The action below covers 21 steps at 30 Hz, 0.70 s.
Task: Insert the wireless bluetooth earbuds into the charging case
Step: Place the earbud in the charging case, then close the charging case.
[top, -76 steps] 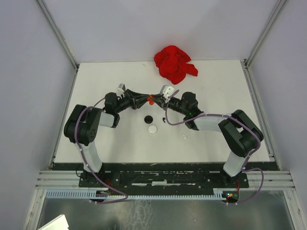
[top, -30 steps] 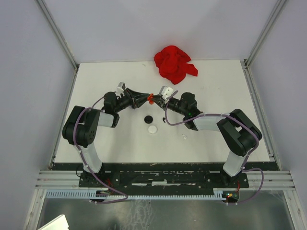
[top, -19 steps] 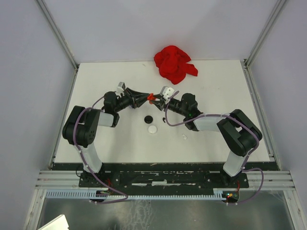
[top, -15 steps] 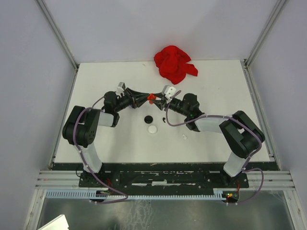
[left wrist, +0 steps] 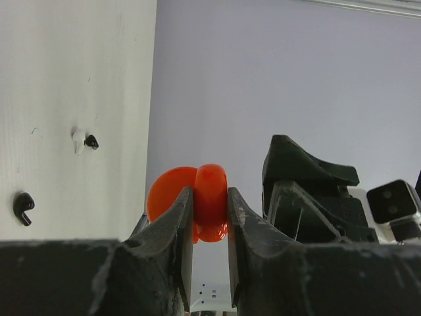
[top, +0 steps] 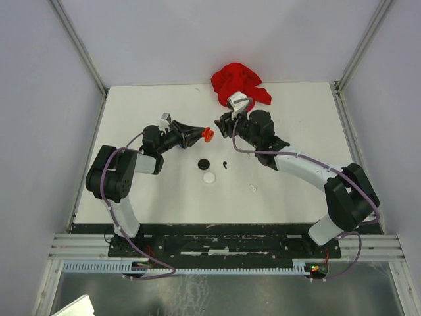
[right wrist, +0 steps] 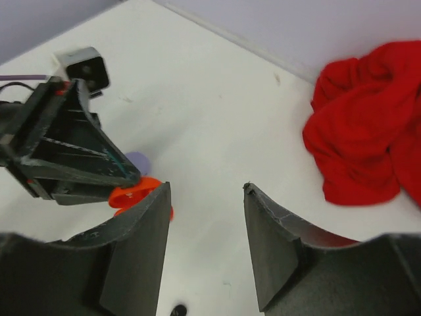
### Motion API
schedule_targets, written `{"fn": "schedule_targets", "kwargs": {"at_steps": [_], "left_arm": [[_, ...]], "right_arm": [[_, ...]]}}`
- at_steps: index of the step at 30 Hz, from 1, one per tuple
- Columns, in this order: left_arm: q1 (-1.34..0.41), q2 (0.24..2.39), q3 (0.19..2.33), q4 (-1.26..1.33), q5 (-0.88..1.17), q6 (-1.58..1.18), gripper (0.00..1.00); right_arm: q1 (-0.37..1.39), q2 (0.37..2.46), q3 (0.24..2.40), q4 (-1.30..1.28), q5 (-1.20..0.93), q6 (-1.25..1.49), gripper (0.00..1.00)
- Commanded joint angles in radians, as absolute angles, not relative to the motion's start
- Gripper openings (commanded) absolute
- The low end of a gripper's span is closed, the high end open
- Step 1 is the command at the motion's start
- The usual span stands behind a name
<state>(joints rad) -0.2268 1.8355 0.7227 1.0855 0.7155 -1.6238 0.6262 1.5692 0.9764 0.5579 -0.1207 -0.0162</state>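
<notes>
Left fingers [left wrist: 176, 227] pinch the red charging case [left wrist: 212, 187]; right fingers [right wrist: 139, 240] gape empty. Hold it steady while fetching the black earbud [top: 225, 164] off the desk [top: 296, 118].

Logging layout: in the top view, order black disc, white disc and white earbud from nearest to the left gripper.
From the left gripper:
1. Black disc, mid-table.
2. White disc, nearer the bases.
3. White earbud, farther right.

Table [top: 296, 178], red cloth [top: 240, 87], black disc [top: 204, 163], white disc [top: 209, 177], black earbud [top: 225, 164], white earbud [top: 252, 189]
</notes>
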Motion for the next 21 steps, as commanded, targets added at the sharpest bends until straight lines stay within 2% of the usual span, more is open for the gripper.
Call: {"fn": "schedule_targets", "kwargs": {"at_steps": [1,4,8,11,16,21], "left_arm": [[-0.22,1.809,0.711,1.17,0.645,-1.604,0.03],[-0.22,1.82,0.673,1.259,0.571,-1.681,0.03],[-0.238,1.822,0.617,1.338,0.404,-1.808,0.03],[-0.271,1.802,0.613,1.279,0.292,-1.859,0.03],[-0.347,1.757,0.648,1.14,0.173,-1.909,0.03],[-0.387,1.721,0.657,1.031,0.114,-1.954,0.03]], "right_arm": [[0.627,1.569,1.185,0.025,0.12,0.09,0.58],[0.627,1.593,1.226,-0.077,0.122,0.132,0.59],[0.638,1.588,1.142,0.005,0.148,0.167,0.67],[0.668,1.601,1.089,0.092,0.179,0.123,0.8],[0.728,1.642,1.045,0.232,0.179,0.027,0.93],[0.739,1.689,0.993,0.428,0.152,0.016,0.95]]}}
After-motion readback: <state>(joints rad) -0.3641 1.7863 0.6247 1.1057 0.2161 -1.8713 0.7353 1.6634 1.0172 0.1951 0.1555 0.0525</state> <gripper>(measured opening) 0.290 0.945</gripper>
